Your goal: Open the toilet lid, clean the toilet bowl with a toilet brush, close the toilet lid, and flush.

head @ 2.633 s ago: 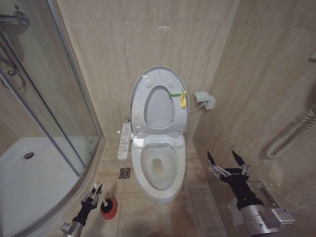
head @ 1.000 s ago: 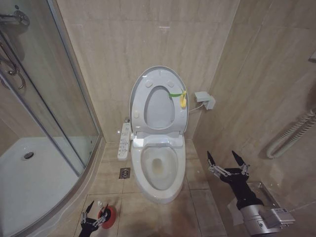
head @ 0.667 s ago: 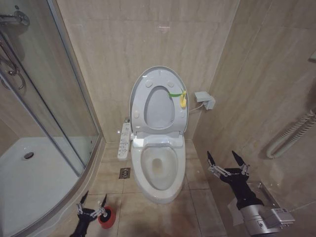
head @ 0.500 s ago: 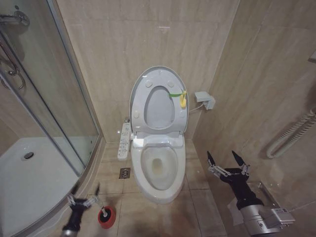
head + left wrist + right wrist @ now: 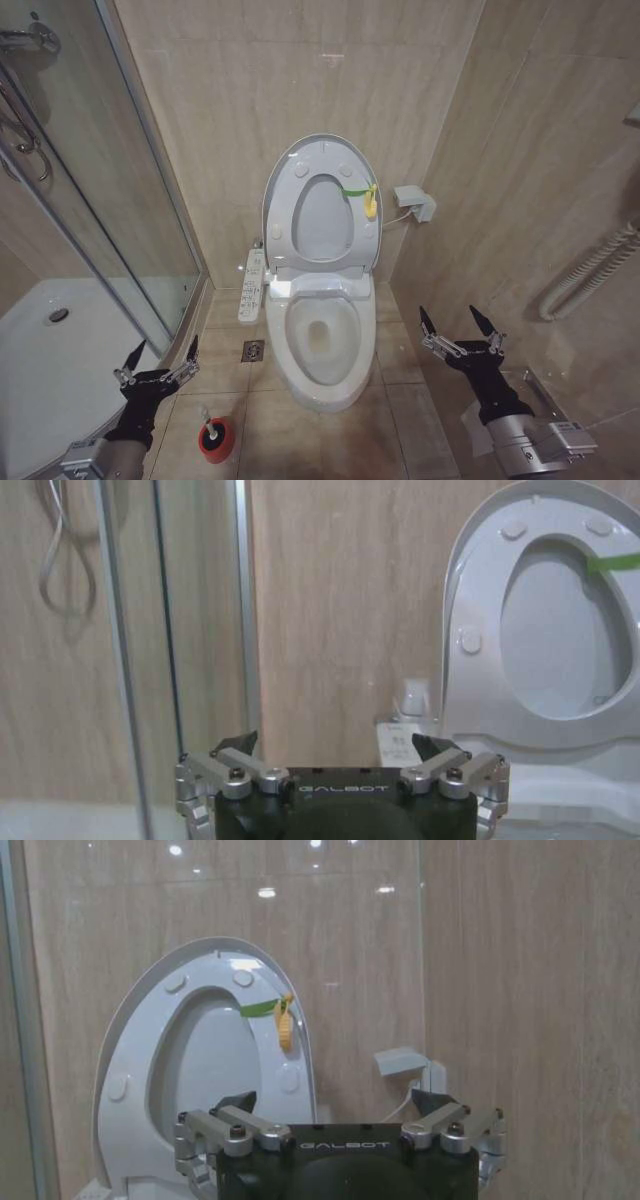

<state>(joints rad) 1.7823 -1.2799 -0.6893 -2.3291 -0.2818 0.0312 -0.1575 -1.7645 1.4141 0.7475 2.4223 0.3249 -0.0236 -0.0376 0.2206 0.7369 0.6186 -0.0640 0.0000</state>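
While the toilet lid (image 5: 322, 203) stands raised at frame centre, the left gripper (image 5: 157, 370) at lower left and right gripper (image 5: 460, 338) at lower right gape wide, empty; the toilet brush (image 5: 209, 430) sits in its red holder (image 5: 217, 442).

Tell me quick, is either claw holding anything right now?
Left gripper: open, holding nothing, above the toilet brush in its red holder.
Right gripper: open, holding nothing, to the right of the toilet bowl.
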